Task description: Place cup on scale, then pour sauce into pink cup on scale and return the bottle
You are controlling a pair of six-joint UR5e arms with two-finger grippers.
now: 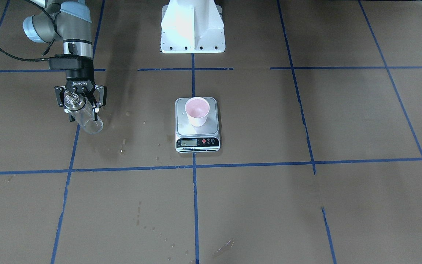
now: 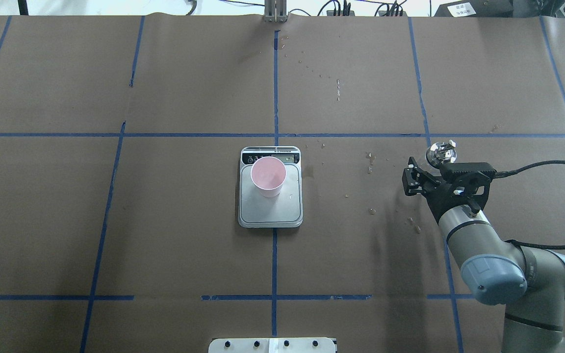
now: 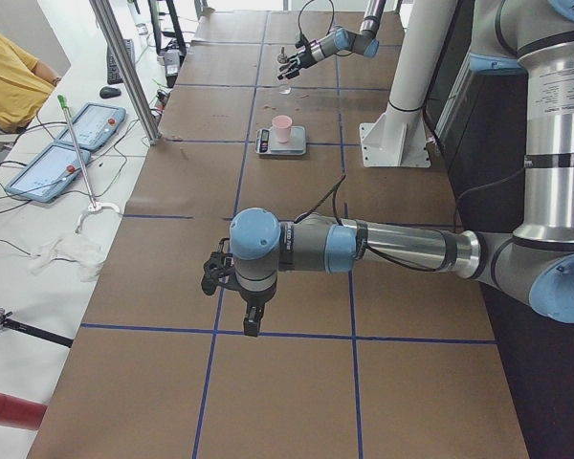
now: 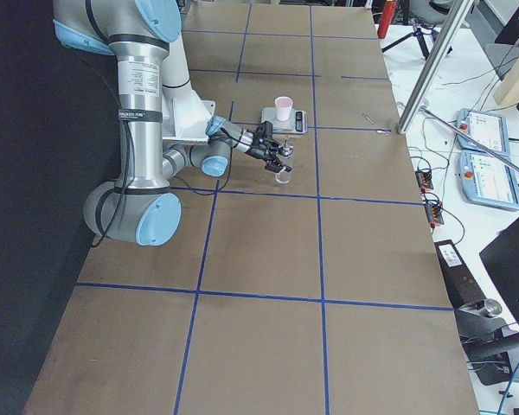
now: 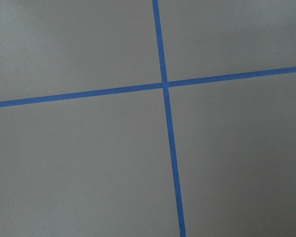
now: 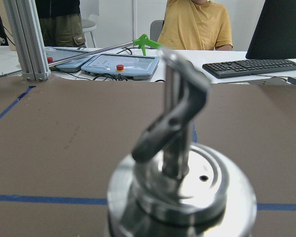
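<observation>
The pale pink cup (image 1: 197, 112) stands upright on the steel platform of the scale (image 1: 184, 125), towards its display end; I see no liquid in it. It also shows in the overhead view (image 2: 268, 177). My right gripper (image 1: 81, 112) reaches in level and is shut on the clear glass bottle (image 1: 88, 121), which is held tilted a little above the table far to the scale's side. The bottle's silver cap and spout (image 6: 180, 187) fill the right wrist view. My left gripper (image 3: 234, 306) hangs over bare table far from the scale; it is open.
Brown paper with blue tape lines (image 1: 195, 165) covers the table. Small dried spill marks (image 2: 371, 159) lie between the scale and the bottle. The white robot base (image 1: 192, 27) stands behind the scale. Operators, a keyboard and control pendants sit beyond the far edge.
</observation>
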